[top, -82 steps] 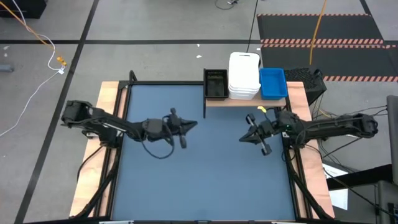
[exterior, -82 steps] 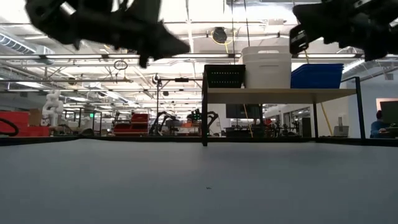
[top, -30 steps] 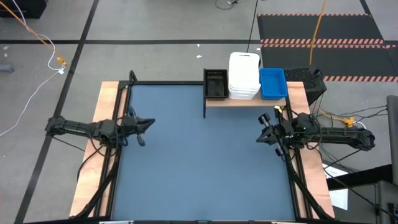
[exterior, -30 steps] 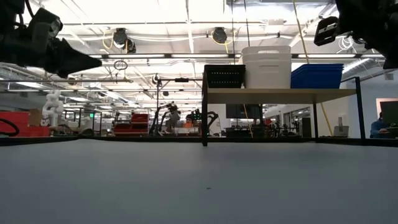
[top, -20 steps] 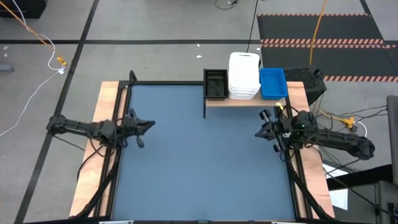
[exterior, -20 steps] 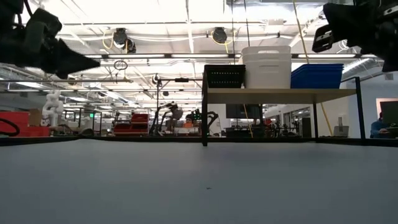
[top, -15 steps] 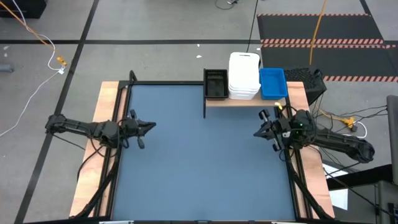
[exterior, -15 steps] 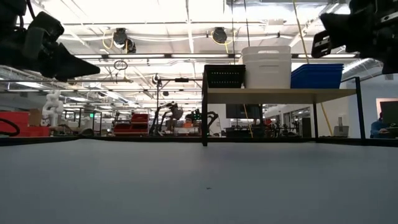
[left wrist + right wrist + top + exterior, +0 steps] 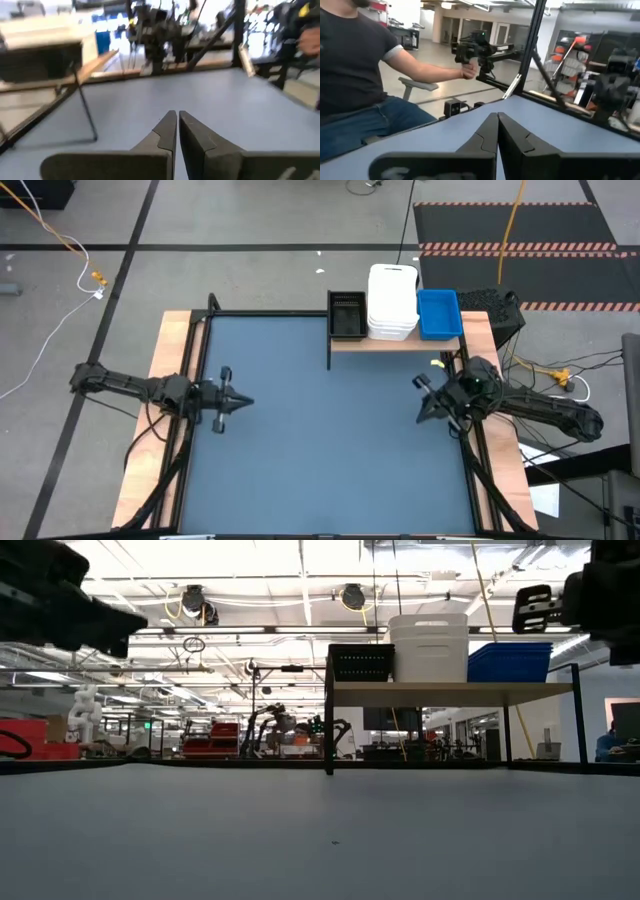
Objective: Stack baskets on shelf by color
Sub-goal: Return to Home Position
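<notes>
Shelf (image 9: 395,344), upper centre overhead: black basket (image 9: 347,315), white baskets (image 9: 392,302), blue baskets (image 9: 438,313). Probably light, stiff, slick plastic; pinch a rim. Left gripper (image 9: 177,116), right gripper (image 9: 497,117): closed, empty, mid-frame edges.

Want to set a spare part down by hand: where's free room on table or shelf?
The whole tabletop between the left gripper at its left edge and the right gripper at its right edge is bare. The shelf is crowded: black basket, white stack, blue stack fill it side by side.
</notes>
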`<state>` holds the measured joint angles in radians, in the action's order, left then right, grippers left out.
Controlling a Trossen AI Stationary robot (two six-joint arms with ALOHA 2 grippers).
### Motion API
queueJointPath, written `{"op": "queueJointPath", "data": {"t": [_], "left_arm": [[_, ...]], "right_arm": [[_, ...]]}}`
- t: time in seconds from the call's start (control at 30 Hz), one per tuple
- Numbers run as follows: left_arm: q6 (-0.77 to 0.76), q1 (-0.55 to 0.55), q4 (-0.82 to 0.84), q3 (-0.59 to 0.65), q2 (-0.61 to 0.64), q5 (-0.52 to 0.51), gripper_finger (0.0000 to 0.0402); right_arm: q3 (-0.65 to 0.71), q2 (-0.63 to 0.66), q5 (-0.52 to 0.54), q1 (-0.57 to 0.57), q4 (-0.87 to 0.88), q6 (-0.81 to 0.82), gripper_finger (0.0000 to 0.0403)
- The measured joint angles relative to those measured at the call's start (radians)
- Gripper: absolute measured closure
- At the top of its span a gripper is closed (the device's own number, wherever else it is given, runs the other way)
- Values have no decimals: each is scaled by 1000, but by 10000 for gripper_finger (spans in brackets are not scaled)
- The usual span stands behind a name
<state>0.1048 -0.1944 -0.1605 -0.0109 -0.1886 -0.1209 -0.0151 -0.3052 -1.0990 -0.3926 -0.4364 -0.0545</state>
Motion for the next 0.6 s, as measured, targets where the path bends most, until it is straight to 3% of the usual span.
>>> {"op": "queueJointPath", "data": {"t": [0.17, 0.43, 0.6], "left_arm": [[-64, 28, 113, 0, -1, -29, 378], [-104, 72, 122, 0, 9, -41, 378], [-114, 91, 129, -1, 21, -1, 378]], "right_arm": [[0, 0, -4, -2, -7, -37, 403], [0, -27, 0, -6, -9, -98, 403], [0, -32, -25, -22, -126, 43, 403]]}}
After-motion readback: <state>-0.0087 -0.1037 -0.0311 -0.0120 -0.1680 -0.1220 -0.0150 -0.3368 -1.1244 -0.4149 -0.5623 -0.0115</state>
